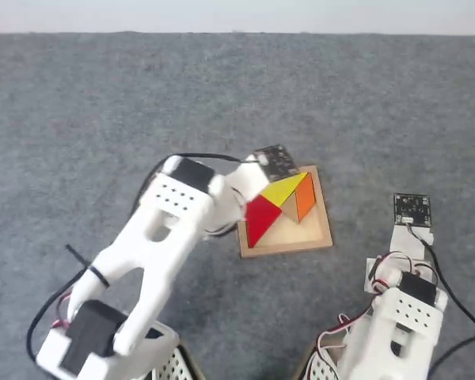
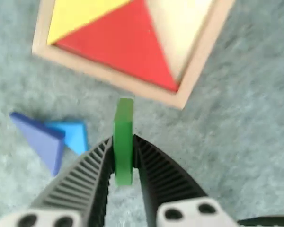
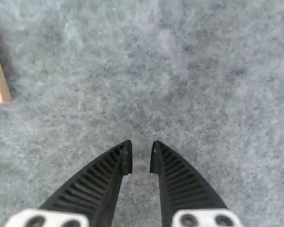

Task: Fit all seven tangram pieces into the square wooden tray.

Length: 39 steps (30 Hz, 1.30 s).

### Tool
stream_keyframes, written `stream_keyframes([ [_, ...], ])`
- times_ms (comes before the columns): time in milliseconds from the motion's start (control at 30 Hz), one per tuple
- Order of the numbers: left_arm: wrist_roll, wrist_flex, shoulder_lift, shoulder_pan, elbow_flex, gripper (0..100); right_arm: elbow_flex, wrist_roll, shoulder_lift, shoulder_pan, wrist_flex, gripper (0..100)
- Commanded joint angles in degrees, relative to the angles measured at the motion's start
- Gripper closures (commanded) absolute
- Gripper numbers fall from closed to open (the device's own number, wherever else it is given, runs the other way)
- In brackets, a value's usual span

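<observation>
Pinching green piece [image 2: 124,118] on edge, left tool [image 2: 123,142] sits nr tray [image 2: 132,85]; right tool [image 3: 141,156] barely open, empty.

A grey felt-like mat [image 1: 103,119] stretches, evenly lit, back to a pale wall [image 1: 237,16].

Setting: a robotics lab bench. Indicators: a grey felt mat [image 1: 79,103] covers the table, with a plain pale wall [image 1: 237,16] behind. The white plastic left arm [image 1: 158,237] and right arm [image 1: 404,309] carry exposed cables [image 1: 206,156] and a bare camera board [image 1: 412,209].
</observation>
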Motion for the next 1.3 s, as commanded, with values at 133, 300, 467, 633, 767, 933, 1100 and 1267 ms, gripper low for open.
stream_keyframes([
  [133, 11.2, 0.8, -2.8, 10.6, -9.2, 99, -0.4, 0.4, -0.9, 0.7, -1.0, 91.3],
  [300, 14.3, -2.0, 2.1, 11.9, -11.6, 99, -0.4, 0.4, -0.9, 0.8, -1.0, 91.3],
  [467, 15.6, -6.4, 12.1, 13.8, -12.6, 99, -0.6, 0.4, -0.9, 1.0, -1.0, 91.3],
  [633, 21.4, -9.2, 19.4, 16.9, -16.7, 99, -2.0, -2.0, -0.9, 5.9, -1.1, 91.3],
  [767, 22.3, -10.2, 21.8, 17.2, -18.4, 99, -3.3, -2.5, -0.9, 9.8, -1.0, 91.3],
  [933, 22.3, -11.3, 22.7, 17.1, -18.4, 98, -4.6, -3.9, -0.9, 13.5, -0.9, 91.1],
  [1100, 24.5, -12.2, 22.8, 16.8, -18.4, 90, -4.7, -3.8, -0.9, 13.6, -1.0, 91.1],
  [1267, 24.7, -12.7, 22.8, 16.1, -18.3, 89, -4.6, -3.7, -0.9, 13.5, -1.0, 91.1],
])
